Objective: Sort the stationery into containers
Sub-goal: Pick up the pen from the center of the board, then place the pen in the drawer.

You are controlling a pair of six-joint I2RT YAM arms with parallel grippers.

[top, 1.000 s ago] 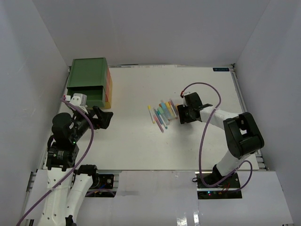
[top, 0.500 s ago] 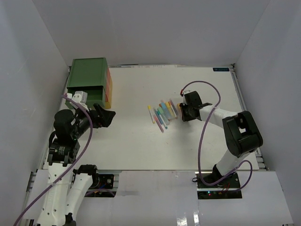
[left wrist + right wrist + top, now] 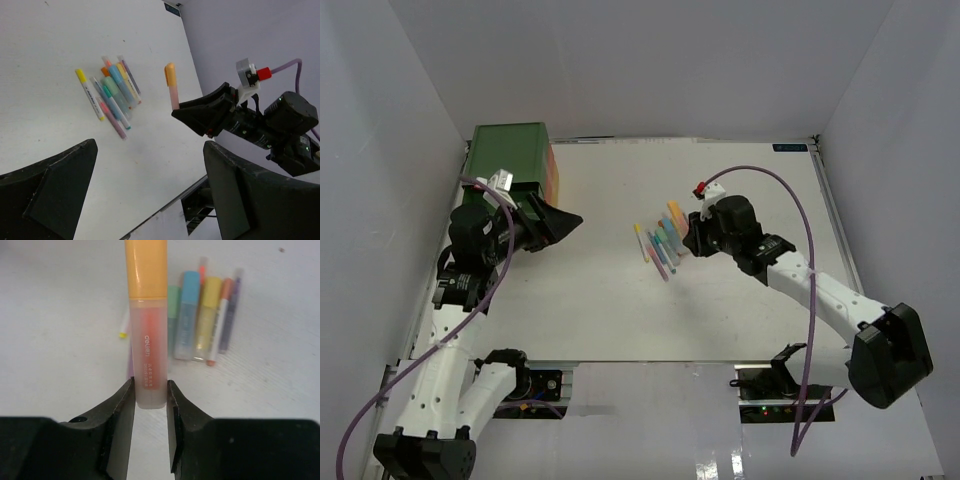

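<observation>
My right gripper [image 3: 690, 233] is shut on an orange marker [image 3: 675, 212] and holds it above the table, cap pointing away from the gripper. The right wrist view shows the marker [image 3: 146, 340] pinched at its lower end in the gripper [image 3: 150, 400]. Several pastel pens [image 3: 658, 246] lie in a loose pile just left of it, also seen in the left wrist view [image 3: 112, 92]. The stacked drawers [image 3: 508, 160], green on top, stand at the back left. My left gripper [image 3: 558, 221] is open and empty, just right of the drawers, facing the pens.
White walls close in the table [image 3: 740, 190] on the left, back and right. The left arm hides the front of the drawers. In the left wrist view the right gripper [image 3: 207, 114] holds the orange marker [image 3: 171, 87] just right of the pile.
My right gripper has risen off the pile with the orange marker in it and its arm has swung out. My left arm has moved back and right, next to the drawers.
</observation>
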